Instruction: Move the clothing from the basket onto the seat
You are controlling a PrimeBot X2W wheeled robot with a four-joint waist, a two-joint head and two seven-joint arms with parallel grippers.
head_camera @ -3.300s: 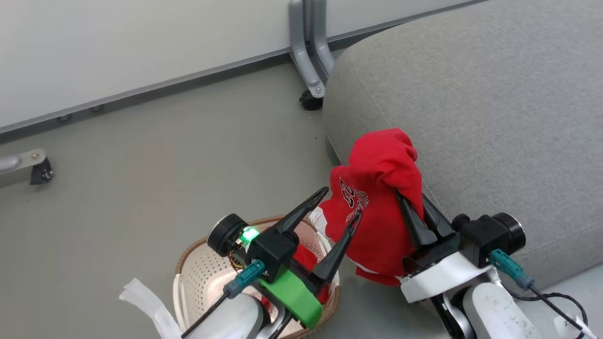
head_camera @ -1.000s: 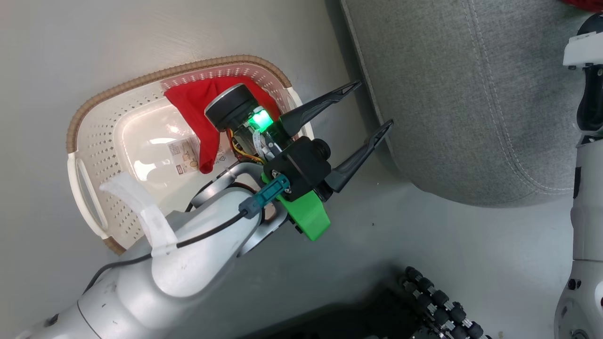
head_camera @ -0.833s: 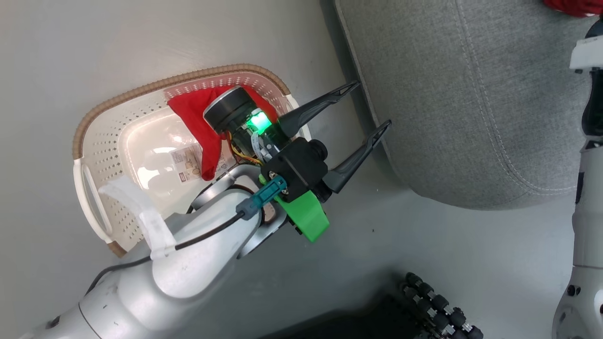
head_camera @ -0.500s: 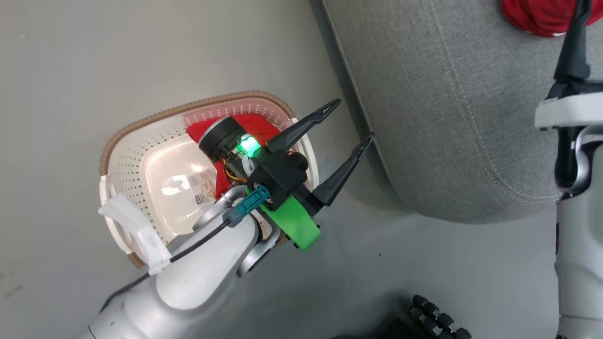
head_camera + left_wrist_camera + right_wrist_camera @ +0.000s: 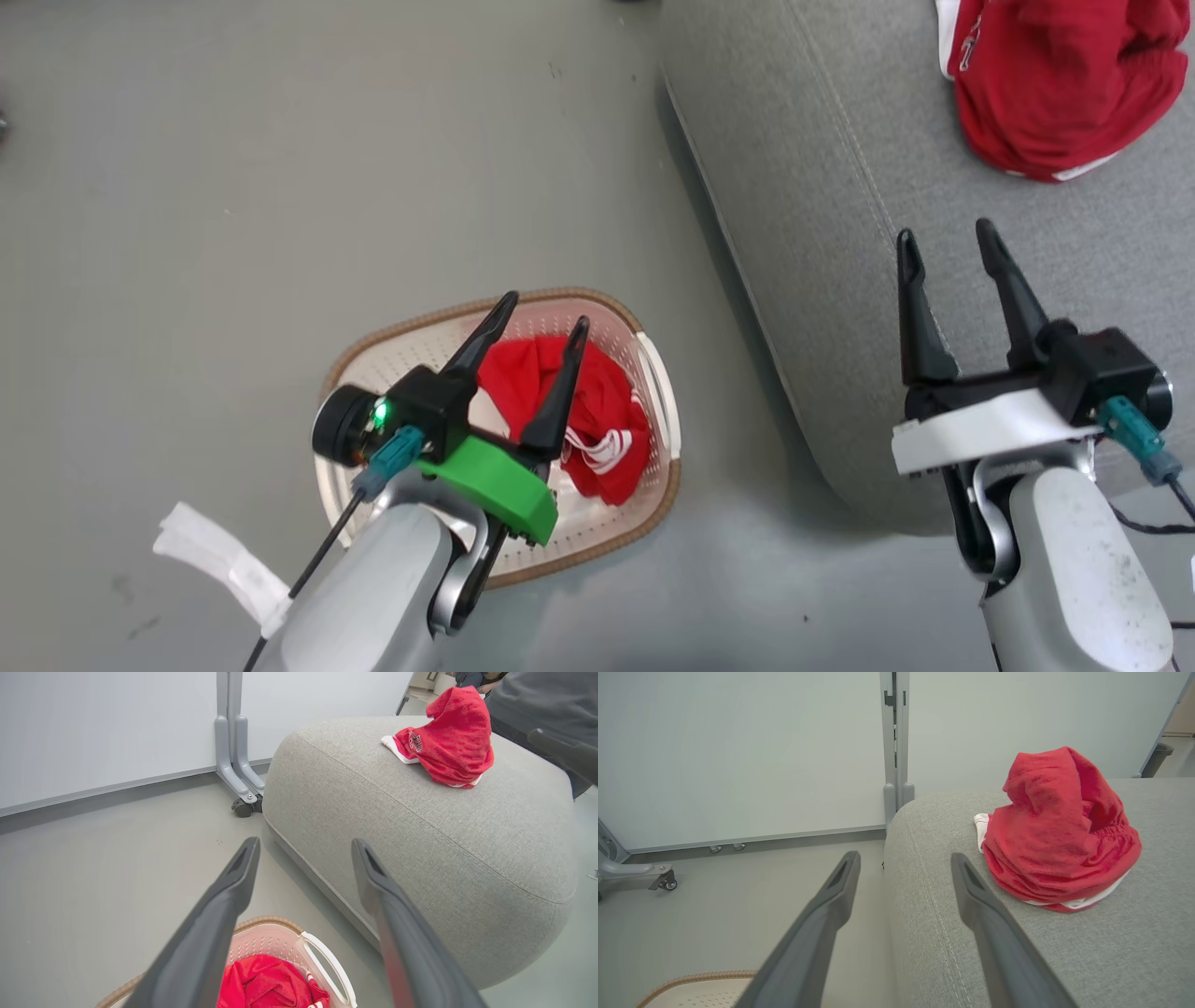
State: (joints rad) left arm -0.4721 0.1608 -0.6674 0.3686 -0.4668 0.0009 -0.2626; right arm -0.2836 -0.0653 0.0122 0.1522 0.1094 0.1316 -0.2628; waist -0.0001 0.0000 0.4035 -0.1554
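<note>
One red garment (image 5: 1055, 84) (image 5: 448, 742) (image 5: 1059, 830) lies bunched on the light grey seat (image 5: 840, 168) (image 5: 420, 830) (image 5: 934, 858), free of both grippers. A second red garment (image 5: 583, 411) (image 5: 266, 984) with white stripes lies in the cream basket (image 5: 658, 392) (image 5: 322, 963) on the floor. My left gripper (image 5: 546, 322) (image 5: 306, 844) hangs open above the basket, nothing between its fingers. Open and empty, my right gripper (image 5: 943, 233) (image 5: 906, 856) hovers over the seat's near left edge, short of the garment lying there. A corner of the basket (image 5: 696, 989) shows in the right wrist view.
Grey floor (image 5: 233, 187) surrounds the basket. A white partition wall (image 5: 117, 723) stands behind the seat, with a grey wheeled foot (image 5: 240, 784) at the seat's far corner. Another wheeled foot (image 5: 635, 870) sits at the left.
My right gripper opened and let the red garment go onto the seat, then drew back from it. The head camera has swung, so the whole picture shifted.
</note>
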